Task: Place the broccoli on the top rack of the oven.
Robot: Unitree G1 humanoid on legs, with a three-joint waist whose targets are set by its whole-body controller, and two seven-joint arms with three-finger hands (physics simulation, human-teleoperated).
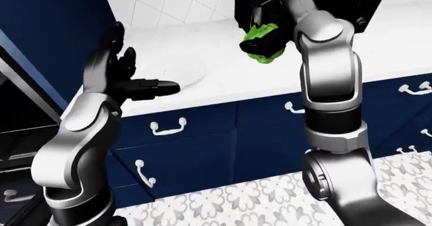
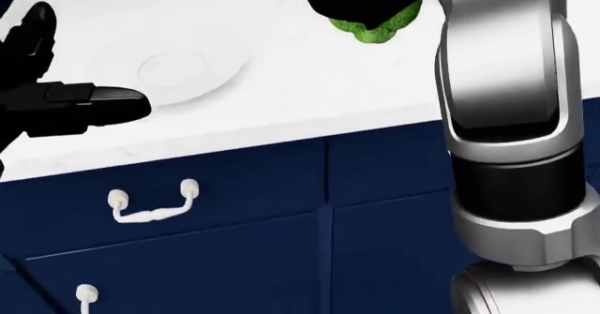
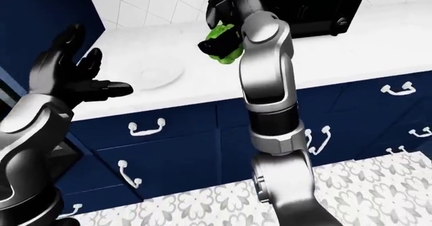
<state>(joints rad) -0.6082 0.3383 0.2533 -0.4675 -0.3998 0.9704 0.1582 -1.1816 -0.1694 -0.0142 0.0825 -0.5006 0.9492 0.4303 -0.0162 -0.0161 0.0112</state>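
White counter (image 2: pixel 309 89): plate (image 2: pixel 183 71) left of gripped broccoli (image 2: pixel 375 15).

Bright green broccoli (image 1: pixel 262 40), lime with darker shading, against the black fingers of the right robot hand (image 1: pixel 265 31). The left robot hand (image 1: pixel 125 76) is glossy black too, and both arms run silver-grey with black bands. The desk (image 2: pixel 309 96) is white with faint marbling, and a plain white plate (image 2: pixel 183 71) nearly blends into it. Cabinets (image 1: pixel 196 140) are deep navy with white handles (image 2: pixel 150 205). Floor (image 3: pixel 202 206): pale grey with a white floral tile pattern. Wall tiles (image 3: pixel 148 1) white, appliance (image 3: pixel 317 6) black.
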